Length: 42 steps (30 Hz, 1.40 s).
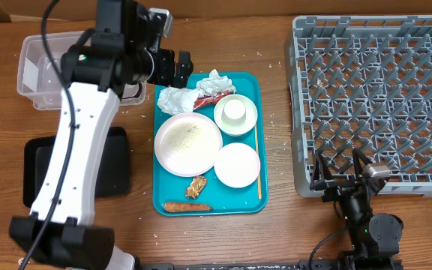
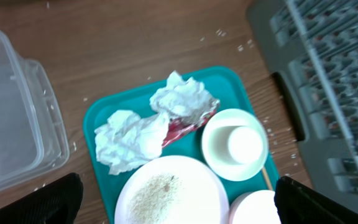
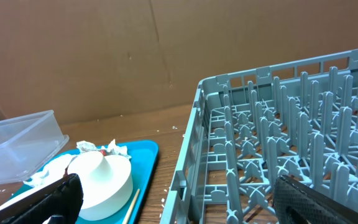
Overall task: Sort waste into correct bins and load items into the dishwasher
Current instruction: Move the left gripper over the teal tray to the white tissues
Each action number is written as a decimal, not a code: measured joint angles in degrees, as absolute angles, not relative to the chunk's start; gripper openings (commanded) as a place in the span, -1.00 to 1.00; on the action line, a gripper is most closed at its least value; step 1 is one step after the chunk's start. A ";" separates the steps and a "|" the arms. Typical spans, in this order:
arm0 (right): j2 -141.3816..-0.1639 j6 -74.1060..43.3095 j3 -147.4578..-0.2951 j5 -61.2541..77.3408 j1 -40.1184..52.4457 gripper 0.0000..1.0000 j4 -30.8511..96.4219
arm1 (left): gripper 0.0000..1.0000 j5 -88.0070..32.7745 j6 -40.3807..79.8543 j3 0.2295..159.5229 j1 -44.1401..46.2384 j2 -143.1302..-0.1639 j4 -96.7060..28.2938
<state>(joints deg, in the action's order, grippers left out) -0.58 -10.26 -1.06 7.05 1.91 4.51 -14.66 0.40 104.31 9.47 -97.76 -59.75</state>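
On the teal tray (image 1: 250,81) lie two crumpled napkins (image 1: 177,97) (image 2: 126,140), a red-and-silver wrapper (image 1: 210,97), a large plate (image 1: 188,144) dusted with rice, a bowl (image 1: 235,115) holding a small cup (image 2: 244,142), an upside-down bowl (image 1: 237,164), a thin wooden stick (image 1: 257,161), a brown lump (image 1: 196,186) and a food stick (image 1: 187,206). My left gripper (image 1: 182,69) (image 2: 179,211) hovers open over the tray's far left corner, holding nothing. My right gripper (image 1: 342,175) (image 3: 185,211) stands open and empty by the dish rack's (image 1: 381,97) near left corner.
A clear tub (image 1: 51,71) stands at the far left, and a black tray (image 1: 115,161) lies in front of it, partly under my left arm. Rice grains are scattered on the wooden table around the teal tray. The rack holds nothing.
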 measured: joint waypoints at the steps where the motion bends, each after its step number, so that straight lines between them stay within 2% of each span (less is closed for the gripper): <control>1: -0.58 -10.28 -1.06 7.05 1.91 1.00 4.49 | 1.00 -14.20 0.23 104.31 9.58 -98.72 -59.86; 13: -0.58 -10.26 -1.06 7.05 1.91 1.00 4.49 | 1.00 -11.57 -0.21 104.31 10.33 -112.14 -59.35; 27: -0.58 -10.24 -1.06 7.03 1.89 1.00 4.51 | 1.00 8.78 -0.16 104.31 20.10 -123.61 -53.76; 30: -0.58 -10.26 -1.06 7.05 1.91 1.00 4.51 | 0.95 9.98 0.03 104.31 20.01 -124.92 -53.78; 34: -0.58 -10.26 -1.06 7.05 1.89 1.00 4.49 | 0.69 10.02 0.12 104.31 19.38 -125.19 -53.74; 42: -0.58 -10.28 -1.06 7.07 1.89 1.00 4.51 | 0.68 8.16 0.25 104.31 18.59 -125.27 -52.80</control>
<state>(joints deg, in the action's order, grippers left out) -0.58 -10.28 -1.06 7.07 1.89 4.51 8.16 0.25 104.31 18.59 -125.27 -52.80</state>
